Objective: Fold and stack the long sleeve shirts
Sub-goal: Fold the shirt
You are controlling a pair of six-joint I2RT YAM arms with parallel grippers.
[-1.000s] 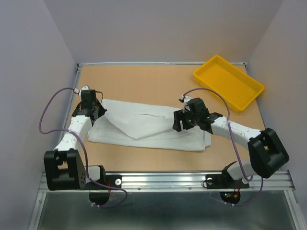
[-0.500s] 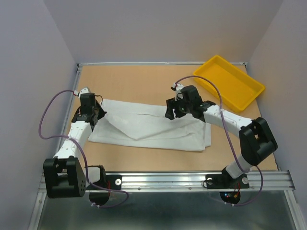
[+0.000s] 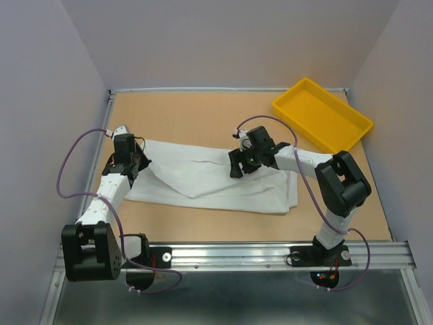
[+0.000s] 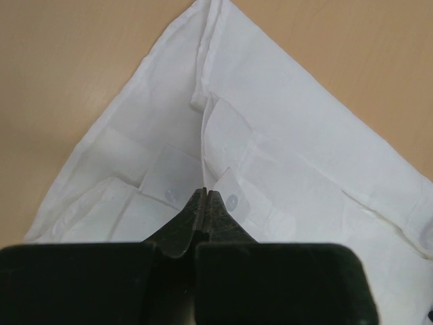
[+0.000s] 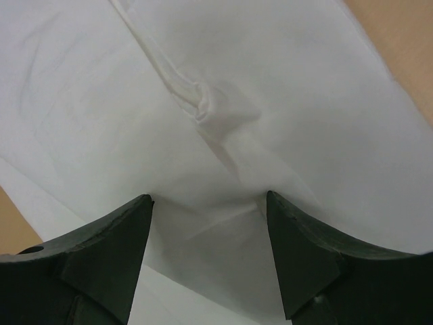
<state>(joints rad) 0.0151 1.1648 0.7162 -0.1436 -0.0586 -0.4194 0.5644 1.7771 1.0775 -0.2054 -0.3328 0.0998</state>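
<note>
One white long sleeve shirt (image 3: pixel 203 181) lies folded lengthwise across the middle of the table. My left gripper (image 3: pixel 132 164) is at the shirt's left end. In the left wrist view it (image 4: pixel 205 193) is shut, its tips pinched at a buttoned edge of the shirt (image 4: pixel 291 135), held up above the table. My right gripper (image 3: pixel 237 166) is over the shirt's upper middle. In the right wrist view it (image 5: pixel 208 198) is open, its fingertips (image 5: pixel 139 206) pressed down on the shirt (image 5: pixel 270 88), with a small wrinkle of cloth ahead of them.
A yellow tray (image 3: pixel 323 115) stands at the back right corner, with nothing in it. The wooden table (image 3: pixel 203 115) is walled at the back and on both sides. Purple cables loop above both arms.
My right gripper has moved left and toward the back over the shirt, and its arm has swung in. My left gripper has shifted only slightly. The shirt lies as before.
</note>
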